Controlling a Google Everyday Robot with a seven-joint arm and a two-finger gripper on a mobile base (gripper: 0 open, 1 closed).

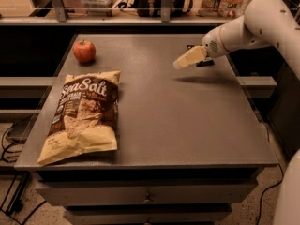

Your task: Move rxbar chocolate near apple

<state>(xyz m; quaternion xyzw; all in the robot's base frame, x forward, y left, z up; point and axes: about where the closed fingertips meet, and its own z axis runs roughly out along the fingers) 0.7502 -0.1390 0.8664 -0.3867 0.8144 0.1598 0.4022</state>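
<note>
The red apple sits on the grey table at the far left. The rxbar chocolate is a small black thing at the far right of the table, mostly hidden behind my gripper and wrist. My gripper hangs just above the table, pointing left, with its tip a little left of the bar. It is far to the right of the apple.
A large yellow-and-brown Sea Salt chip bag lies on the left half of the table, in front of the apple. A shelf with items runs behind the table. A lower ledge sticks out on the right.
</note>
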